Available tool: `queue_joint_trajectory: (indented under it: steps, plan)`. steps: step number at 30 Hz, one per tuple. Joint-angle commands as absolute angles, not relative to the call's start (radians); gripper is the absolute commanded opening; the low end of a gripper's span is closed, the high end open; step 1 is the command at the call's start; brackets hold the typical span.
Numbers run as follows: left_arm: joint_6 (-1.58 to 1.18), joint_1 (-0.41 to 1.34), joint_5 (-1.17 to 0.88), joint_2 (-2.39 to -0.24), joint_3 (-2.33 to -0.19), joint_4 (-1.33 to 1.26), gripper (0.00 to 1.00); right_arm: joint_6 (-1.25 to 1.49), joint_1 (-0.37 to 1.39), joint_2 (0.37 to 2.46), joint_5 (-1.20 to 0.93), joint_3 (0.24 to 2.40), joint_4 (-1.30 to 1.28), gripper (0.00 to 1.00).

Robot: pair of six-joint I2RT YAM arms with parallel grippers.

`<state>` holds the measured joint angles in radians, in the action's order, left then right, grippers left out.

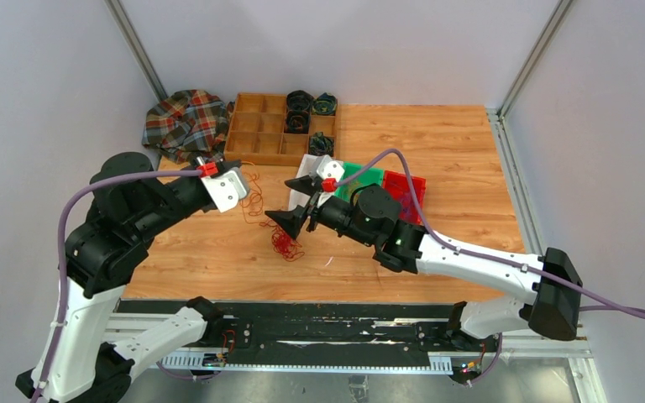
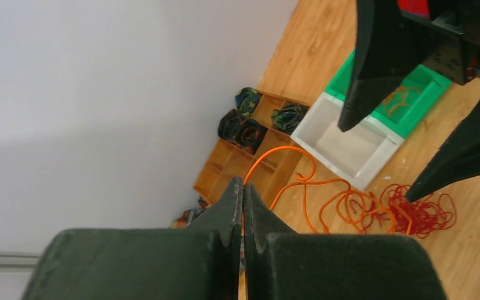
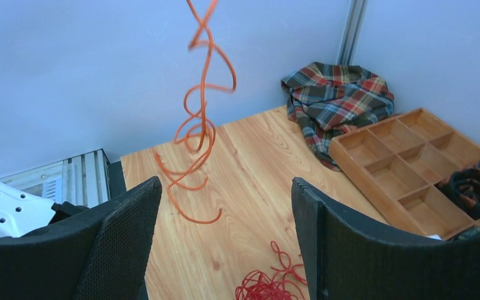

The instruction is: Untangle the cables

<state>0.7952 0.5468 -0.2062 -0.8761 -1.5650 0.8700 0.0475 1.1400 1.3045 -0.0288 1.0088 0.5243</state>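
Observation:
My left gripper [image 2: 244, 187] is shut on one end of the orange cable [image 2: 300, 178], held up off the table at the left. The cable hangs from it in loose loops [image 3: 200, 131], and its lower coils [image 1: 254, 200] hang clear of the wood. The red cable [image 1: 285, 243] lies in a tight bundle on the table, its edge clear of the orange loops [image 2: 375, 209]. Above that bundle my right gripper [image 1: 296, 201] hovers open with nothing between its fingers [image 3: 125, 212]. The red cable [image 3: 269, 284] shows below the gap.
A wooden compartment tray [image 1: 256, 134] stands at the back with dark coiled rolls [image 1: 300, 109] in its right cells. A plaid cloth [image 1: 186, 122] lies in the back left corner. White [image 1: 312, 168], green [image 1: 361, 178] and red [image 1: 405, 189] bins sit behind the right gripper.

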Motion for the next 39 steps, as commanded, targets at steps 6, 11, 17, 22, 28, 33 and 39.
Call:
queue_joint_trajectory:
  steps: [6, 11, 17, 22, 28, 33, 39]
  plan:
    - [0.68, 0.554, -0.302, -0.848, -1.523, 0.861, 0.0, -0.016, 1.112, 1.427, -0.161, 1.188, 0.475, 0.74]
    - [0.661, 0.554, -0.325, -0.85, -1.529, 0.871, 0.0, -0.004, 1.105, 1.499, -0.157, 1.243, 0.513, 0.65]
    - [0.648, 0.554, -0.344, -0.851, -1.53, 0.898, 0.0, 0.038, 1.078, 1.5, -0.116, 1.213, 0.598, 0.16]
    - [0.661, 0.554, -0.261, -0.849, -1.466, 0.899, 0.54, 0.073, 1.019, 1.45, -0.091, 1.146, 0.591, 0.01]
    - [0.713, 0.554, -0.083, -0.848, -1.352, 0.92, 0.98, 0.091, 0.858, 1.383, -0.029, 1.02, 0.412, 0.01]
    - [0.713, 0.554, -0.072, -0.844, -1.306, 0.957, 0.98, 0.082, 0.698, 1.383, 0.056, 0.953, 0.259, 0.01]
    - [0.715, 0.554, -0.085, -0.838, -1.277, 0.975, 0.98, 0.068, 0.603, 1.472, 0.144, 0.973, 0.145, 0.01]
